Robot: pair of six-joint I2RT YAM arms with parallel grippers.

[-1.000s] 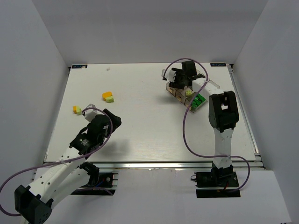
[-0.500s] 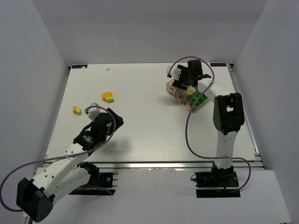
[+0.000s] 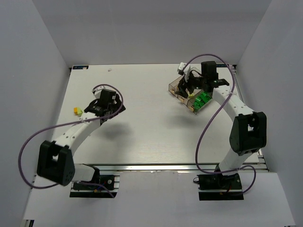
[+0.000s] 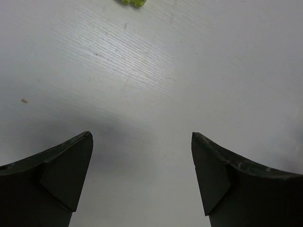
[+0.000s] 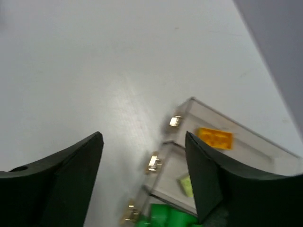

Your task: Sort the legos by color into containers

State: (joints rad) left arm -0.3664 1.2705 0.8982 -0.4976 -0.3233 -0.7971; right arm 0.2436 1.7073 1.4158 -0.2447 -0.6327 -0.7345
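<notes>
Evidently both hands gape empty: left hand (image 4: 142, 142) above the tabletop (image 4: 213, 71) near a lime lego (image 4: 132, 2), right hand (image 5: 143, 137) over the containers (image 5: 251, 135) far right. Such legos look light, rigid, slick; pinching flat opposite sides seems safest.

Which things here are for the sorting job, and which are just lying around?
For the job: clear bins, green bricks in one, an orange brick in another, loose orange and lime bricks on the table.
Just lying about: purple cables, a small white speck.
</notes>
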